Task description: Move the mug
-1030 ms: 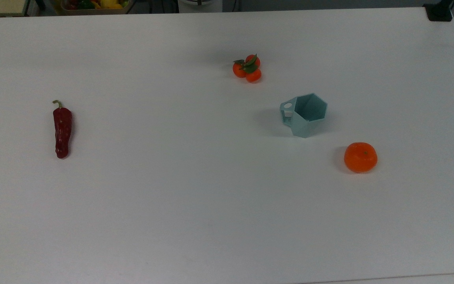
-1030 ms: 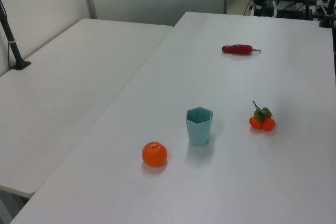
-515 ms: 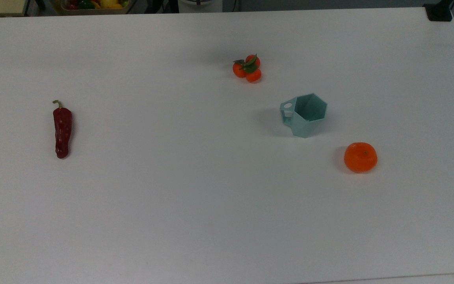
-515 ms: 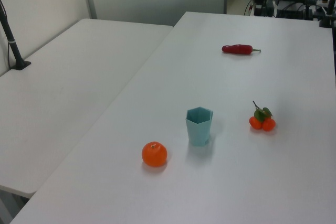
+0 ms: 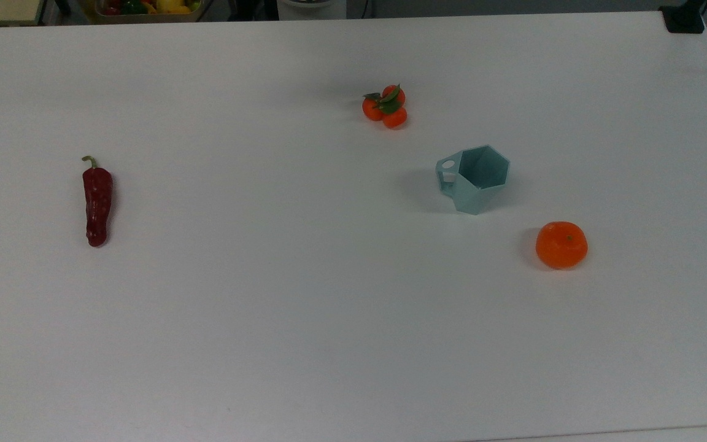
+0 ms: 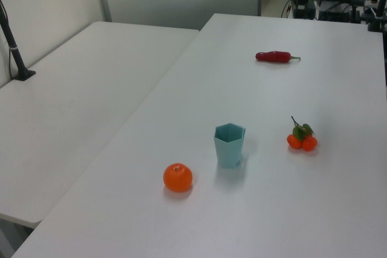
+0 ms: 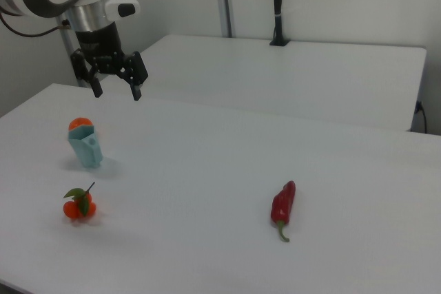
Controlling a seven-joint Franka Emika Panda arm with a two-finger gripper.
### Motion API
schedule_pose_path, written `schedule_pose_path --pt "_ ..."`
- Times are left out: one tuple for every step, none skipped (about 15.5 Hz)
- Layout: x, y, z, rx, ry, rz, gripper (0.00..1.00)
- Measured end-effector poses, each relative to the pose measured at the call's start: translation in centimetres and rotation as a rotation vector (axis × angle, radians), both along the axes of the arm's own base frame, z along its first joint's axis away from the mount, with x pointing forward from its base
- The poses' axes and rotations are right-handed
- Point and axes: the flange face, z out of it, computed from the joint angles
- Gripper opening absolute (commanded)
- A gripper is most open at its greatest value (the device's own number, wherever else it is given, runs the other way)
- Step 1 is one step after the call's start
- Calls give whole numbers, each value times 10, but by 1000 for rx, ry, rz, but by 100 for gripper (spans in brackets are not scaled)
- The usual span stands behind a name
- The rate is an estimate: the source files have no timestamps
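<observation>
End effector (image 7: 116, 82) hangs open above the tabletop (image 7: 227, 170), the upright mug (image 7: 86, 148) below and toward the right view's left edge.

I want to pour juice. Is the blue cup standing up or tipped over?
Standing up. The mug rests on its base with its six-sided opening facing up.

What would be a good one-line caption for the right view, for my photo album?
Open pincer poised above a teal mug on a white table, with a mandarin cluster and a red chili pepper nearby.
</observation>
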Motion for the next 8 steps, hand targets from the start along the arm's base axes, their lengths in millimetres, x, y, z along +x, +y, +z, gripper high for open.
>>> schedule_pose_path --pt "0 3 -1 -5 0 68 100" --pt "1 5 -3 -11 1 142 100" --pt "2 6 -6 -17 4 226 100" --pt "3 7 -10 -22 7 320 100" --pt "5 9 -14 -26 12 390 100" --pt "7 16 -19 -29 19 466 100" --pt "9 24 -24 -29 26 510 100" --pt "10 35 -30 -29 36 551 100"
